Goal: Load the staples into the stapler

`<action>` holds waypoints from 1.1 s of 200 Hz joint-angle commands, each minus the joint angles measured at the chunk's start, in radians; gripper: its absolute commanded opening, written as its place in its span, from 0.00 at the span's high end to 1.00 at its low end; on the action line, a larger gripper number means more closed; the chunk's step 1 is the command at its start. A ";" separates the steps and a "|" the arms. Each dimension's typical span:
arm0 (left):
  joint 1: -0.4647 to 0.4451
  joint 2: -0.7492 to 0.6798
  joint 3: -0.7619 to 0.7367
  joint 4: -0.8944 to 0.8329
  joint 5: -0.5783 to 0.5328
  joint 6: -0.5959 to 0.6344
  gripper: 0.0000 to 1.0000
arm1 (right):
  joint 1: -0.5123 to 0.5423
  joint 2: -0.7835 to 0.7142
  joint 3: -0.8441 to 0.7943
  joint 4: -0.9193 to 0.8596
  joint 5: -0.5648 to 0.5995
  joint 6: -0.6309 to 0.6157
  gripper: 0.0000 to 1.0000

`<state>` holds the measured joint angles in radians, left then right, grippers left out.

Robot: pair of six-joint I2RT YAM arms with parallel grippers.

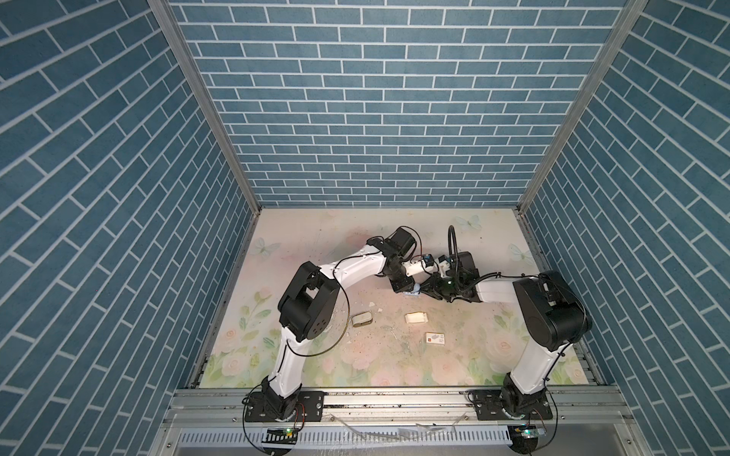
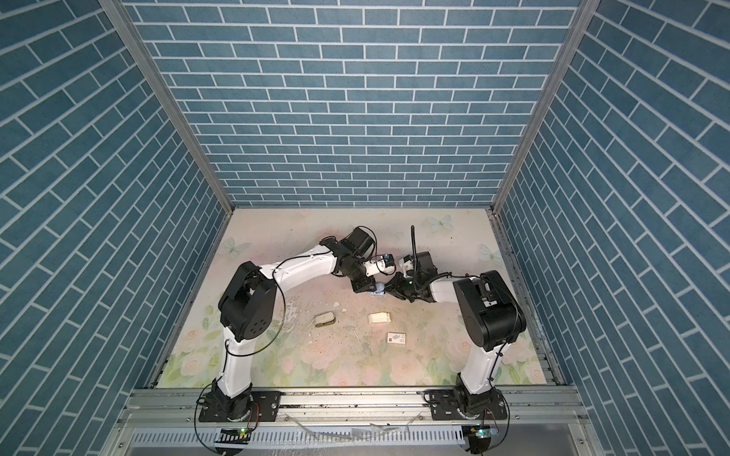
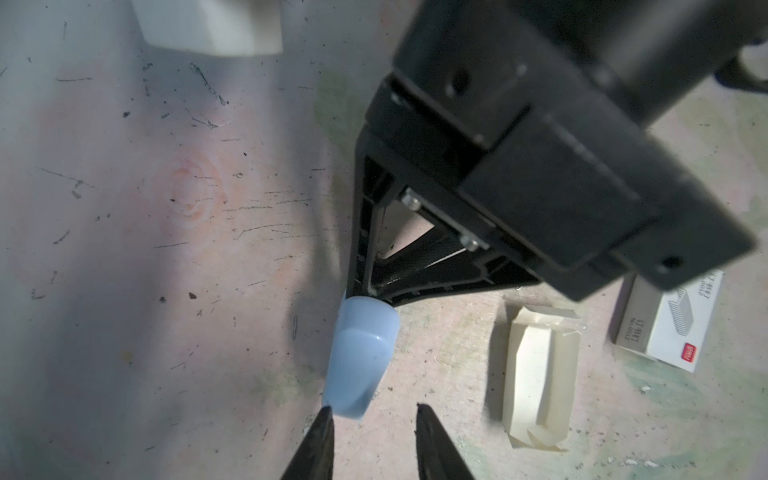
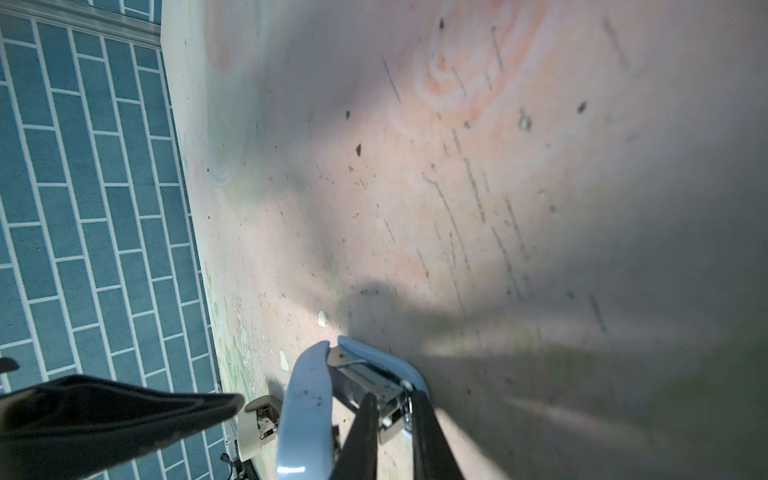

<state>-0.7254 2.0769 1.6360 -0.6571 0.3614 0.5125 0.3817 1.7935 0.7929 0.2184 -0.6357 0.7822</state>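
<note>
room: blue brick-patterned walls (image 1: 375, 118) on three sides.
surface (image 1: 355, 237): pale floral print, scratched and speckled with dark flecks.
right pincer (image 4: 390, 395): narrow, with its tips parted astride the metal rail of the stapler (image 1: 414, 290).
left pincer (image 3: 374, 409): a narrow gap with bare surface showing between the tips and nothing held. One fingertip (image 3: 324, 432) meets the stapler's rounded end.
stapler: light blue, at mid-surface between the two pincers in both top views. In the right wrist view its cover stands swung apart from the base, leaving the rail exposed.
staples: no strip can be made out. Whether one lies in the rail or between the right tips cannot be told.
tray (image 3: 536, 374): cream card, flat on the surface near the stapler, toward the front edge.
box (image 3: 673, 332): white staple box with a red mark, just beside the tray on the side away from the stapler.
beige stapler (image 1: 361, 319): on the surface, left of the tray in both top views and well apart from it.
arms: both reach in from the front rail (image 1: 395, 400), elbows raised, wrists meeting over the middle.
</note>
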 commanded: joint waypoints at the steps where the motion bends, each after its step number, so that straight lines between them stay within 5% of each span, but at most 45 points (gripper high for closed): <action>1: -0.005 0.016 0.020 -0.012 0.018 0.006 0.65 | -0.009 -0.013 -0.004 0.035 -0.001 0.026 0.82; 112: -0.011 0.041 0.050 -0.026 0.024 0.022 0.64 | -0.035 -0.029 -0.027 0.051 0.034 0.051 0.83; 220: -0.023 0.125 0.176 -0.146 0.008 0.112 0.64 | -0.104 -0.235 -0.089 -0.091 0.059 0.023 0.84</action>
<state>-0.7448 2.1677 1.7767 -0.7376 0.3702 0.5892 0.2790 1.6192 0.7155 0.2012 -0.5823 0.8146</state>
